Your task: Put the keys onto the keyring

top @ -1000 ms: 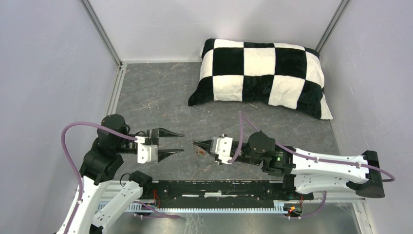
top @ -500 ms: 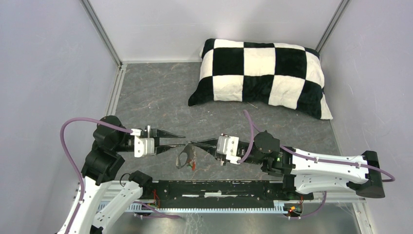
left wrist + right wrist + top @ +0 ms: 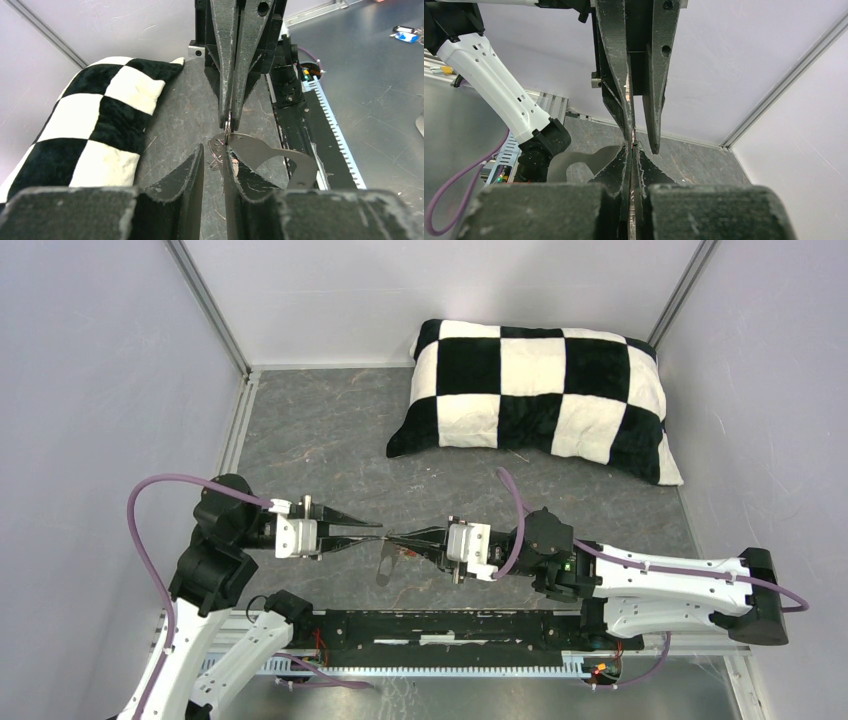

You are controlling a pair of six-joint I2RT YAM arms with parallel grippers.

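Observation:
My right gripper (image 3: 392, 537) is shut on the upper edge of the keyring (image 3: 384, 564), a flat grey-brown fob that hangs below its tips above the table. In the right wrist view my right gripper (image 3: 632, 146) pinches a thin metal edge, and the fob (image 3: 574, 161) spreads out to the left. My left gripper (image 3: 374, 530) faces it tip to tip with its jaws a narrow gap apart. In the left wrist view my left gripper (image 3: 213, 150) has the fob's (image 3: 260, 152) holed edge just ahead, against its right finger. The keys are too small to make out.
A black-and-white checked pillow (image 3: 535, 395) lies at the back right, also in the left wrist view (image 3: 90, 115). Grey walls close in the left, back and right. A black rail with a toothed strip (image 3: 470, 630) runs along the near edge.
My left gripper still faces the right one, and its jaws have narrowed from wide open. My right gripper has raised the fob slightly, and the fob now hangs more edge-on.

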